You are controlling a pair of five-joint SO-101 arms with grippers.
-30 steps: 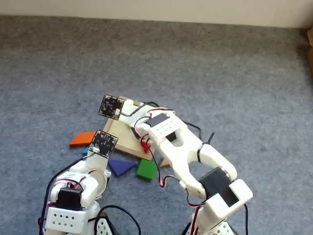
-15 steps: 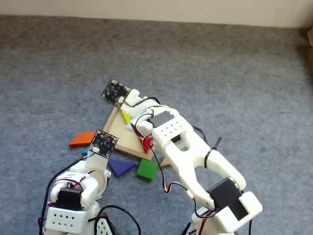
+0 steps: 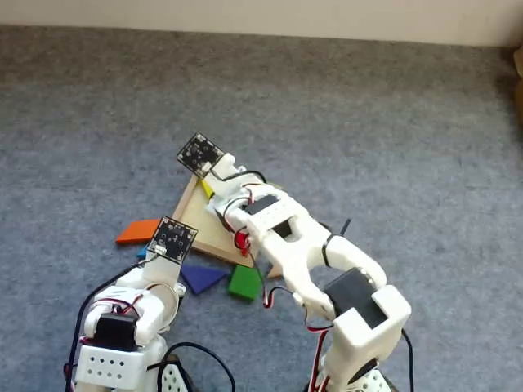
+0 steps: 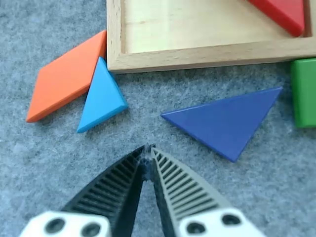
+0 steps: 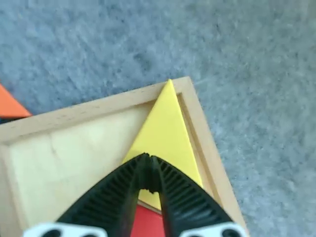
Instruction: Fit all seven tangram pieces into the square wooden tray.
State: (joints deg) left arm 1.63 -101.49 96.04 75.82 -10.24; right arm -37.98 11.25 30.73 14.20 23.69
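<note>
My right end effector is clenched, jaws together, its tips hanging over the yellow triangle. I cannot tell whether they touch it. That triangle sits in the far corner of the tray, and its point seems to ride up onto the corner of the rim. The red piece lies in the tray just beside the yellow one, under the end effector.

My left end effector is clenched too, with nothing in it. It is over the bare desk, near of the tray, between the light-blue triangle and the blue triangle, touching neither. The orange piece lies against the light-blue one at the tray's left corner. The green square lies just right of the blue triangle.
</note>
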